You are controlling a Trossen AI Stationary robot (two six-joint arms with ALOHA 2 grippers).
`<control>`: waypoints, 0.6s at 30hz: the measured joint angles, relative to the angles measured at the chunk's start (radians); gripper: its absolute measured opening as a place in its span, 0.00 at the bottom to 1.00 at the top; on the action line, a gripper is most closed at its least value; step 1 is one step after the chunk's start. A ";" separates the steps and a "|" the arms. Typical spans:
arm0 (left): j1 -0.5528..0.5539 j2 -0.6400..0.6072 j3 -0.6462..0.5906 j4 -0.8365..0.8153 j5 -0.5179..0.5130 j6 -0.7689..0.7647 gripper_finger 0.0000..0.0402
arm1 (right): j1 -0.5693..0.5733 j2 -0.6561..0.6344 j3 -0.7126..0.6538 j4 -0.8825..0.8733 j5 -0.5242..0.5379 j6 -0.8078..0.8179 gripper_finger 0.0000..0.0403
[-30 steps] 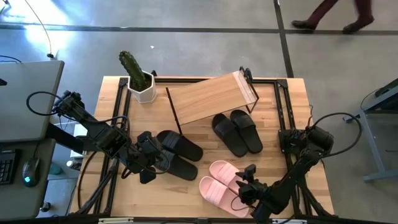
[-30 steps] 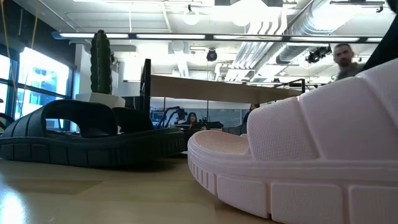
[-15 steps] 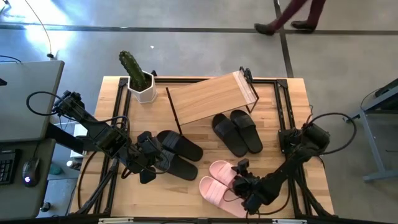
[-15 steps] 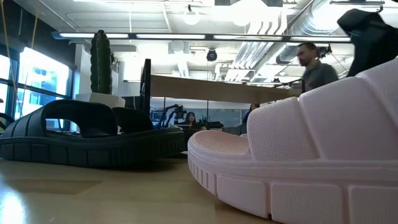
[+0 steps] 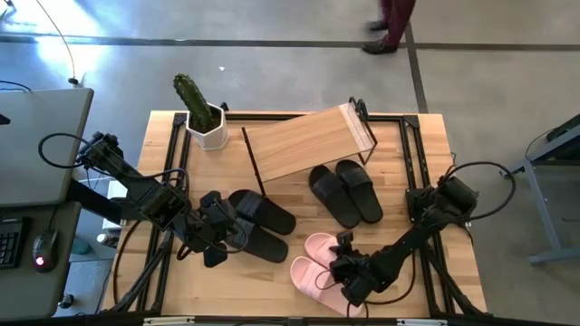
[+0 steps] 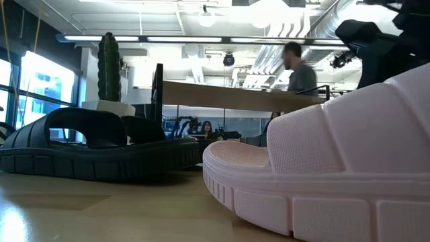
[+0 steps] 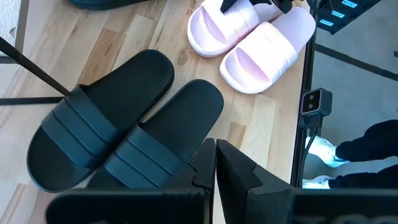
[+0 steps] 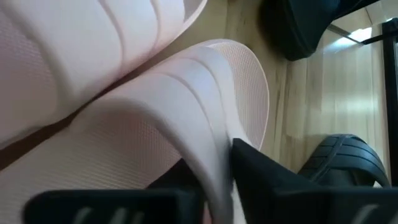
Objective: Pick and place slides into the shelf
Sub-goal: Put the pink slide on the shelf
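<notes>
Lying side by side on the light wooden tabletop (image 5: 163, 281), well in front of the low light-wood plank shelf on its thin black metal frame (image 5: 306, 141): the pale pink pair of wide-strap slide sandals (image 5: 317, 267). Reaching in over that pink pair from the right side of the table: the right pincer (image 5: 349, 274), fingers clamping the edge of one pink sandal's strap, one dark finger (image 8: 261, 177) pressing against the strap's outer face and the other tucked beneath it, as the right wrist view shows. Sitting just in front of the shelf, toes angled away from it: one black pair of rubber slide sandals (image 5: 346, 191). Resting in front of the shelf's left end: the second black pair of slide sandals (image 5: 261, 226), one overlapping the other. Hovering just beside that second black pair, on the side farther from the shelf: the left pincer (image 5: 216, 234), fingers pressed fully together and gripping nothing. Standing beside the shelf's left end, at the tabletop's far corner: a green cactus in a white faceted pot (image 5: 201, 116). Walking on the grey floor beyond the shelf: a person (image 5: 391, 25), only legs showing.
</notes>
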 joint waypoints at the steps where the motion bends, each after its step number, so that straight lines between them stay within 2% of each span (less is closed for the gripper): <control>1: 0.000 0.000 0.000 0.000 0.000 0.000 0.01 | 0.000 0.000 0.000 0.000 0.000 0.000 0.08; 4: 0.000 0.000 0.000 0.000 0.000 0.000 0.01 | 0.000 0.000 0.000 -0.001 -0.004 0.000 0.02; 9: 0.000 0.000 0.000 0.000 0.000 0.000 0.01 | 0.017 -0.004 0.002 -0.016 0.030 0.003 0.02; 18: 0.000 0.000 0.000 0.000 0.000 0.000 0.01 | 0.057 -0.061 0.163 -0.263 0.059 0.004 0.00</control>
